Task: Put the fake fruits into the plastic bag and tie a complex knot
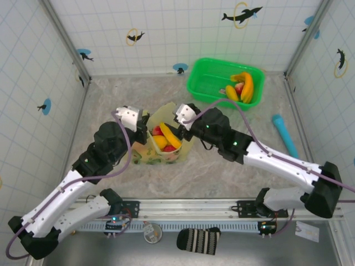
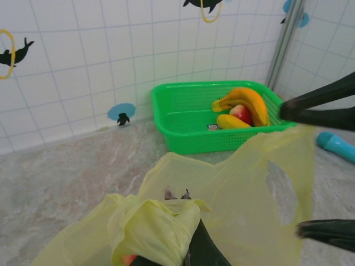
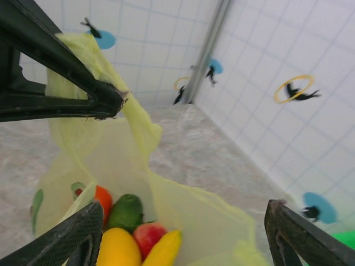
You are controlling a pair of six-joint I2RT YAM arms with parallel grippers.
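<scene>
Marbled table (image 1: 222, 183) carries the plastic bag (image 1: 145, 156) at frame centre, with fake fruits (image 1: 165, 139) inside. The left gripper (image 1: 132, 116) is clamped on its thin, limp rim. The right gripper (image 1: 183, 115) hangs above with jaws apart. The soft handle strips look the best hold.

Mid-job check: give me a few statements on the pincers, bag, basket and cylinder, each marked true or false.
1. The left pincer is shut on bunched film of the plastic bag. True.
2. The green basket holds no fruit. False: bananas and a red fruit lie in it.
3. The right pincer is open over the bag's mouth. True.
4. The cyan cylinder lies in the bag. False: it lies on the table, to the right of the bag.
5. The bag holds a banana among other fruits. True.
</scene>
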